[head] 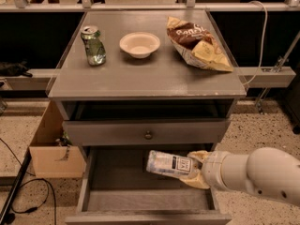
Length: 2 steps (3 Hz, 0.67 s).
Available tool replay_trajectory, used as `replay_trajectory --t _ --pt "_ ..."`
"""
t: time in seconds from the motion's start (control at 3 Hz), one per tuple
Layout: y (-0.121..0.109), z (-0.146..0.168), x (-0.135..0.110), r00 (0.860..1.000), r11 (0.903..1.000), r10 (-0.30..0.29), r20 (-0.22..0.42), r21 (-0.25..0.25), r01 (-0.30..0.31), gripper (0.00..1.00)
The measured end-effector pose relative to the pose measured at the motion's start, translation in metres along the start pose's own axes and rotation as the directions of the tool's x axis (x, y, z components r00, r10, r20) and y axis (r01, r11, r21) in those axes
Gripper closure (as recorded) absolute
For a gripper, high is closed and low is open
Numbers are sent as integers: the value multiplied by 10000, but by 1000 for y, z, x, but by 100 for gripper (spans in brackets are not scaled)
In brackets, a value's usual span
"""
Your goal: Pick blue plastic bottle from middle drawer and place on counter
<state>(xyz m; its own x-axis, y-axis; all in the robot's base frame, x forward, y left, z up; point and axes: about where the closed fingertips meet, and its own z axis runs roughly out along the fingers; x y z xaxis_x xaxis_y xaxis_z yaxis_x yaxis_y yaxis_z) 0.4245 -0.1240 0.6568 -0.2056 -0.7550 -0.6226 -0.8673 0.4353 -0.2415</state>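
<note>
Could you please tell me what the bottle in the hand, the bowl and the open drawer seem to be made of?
The blue plastic bottle, gripped by the hand above the open drawer: clear, pale, glossy plastic with a printed label. The bowl: matte cream, perhaps paper or plastic. The drawer: probably grey-painted wood, judging by its flat boards.

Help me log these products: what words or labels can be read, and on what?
The blue plastic bottle, held by the gripper over the open drawer: white text on dark panel, too blurred to read.
The chip bag on the counter: white script, unreadable.
The green can: nothing legible.
</note>
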Motion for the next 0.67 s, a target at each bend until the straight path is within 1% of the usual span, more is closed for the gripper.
replay_trajectory --t 0.33,0.67 --pt "6 -58 -46 9931 9926 -1058 512 650 1024 100" --pt "-5 -140 -91 9717 9523 -2330 397 2119 2196 100"
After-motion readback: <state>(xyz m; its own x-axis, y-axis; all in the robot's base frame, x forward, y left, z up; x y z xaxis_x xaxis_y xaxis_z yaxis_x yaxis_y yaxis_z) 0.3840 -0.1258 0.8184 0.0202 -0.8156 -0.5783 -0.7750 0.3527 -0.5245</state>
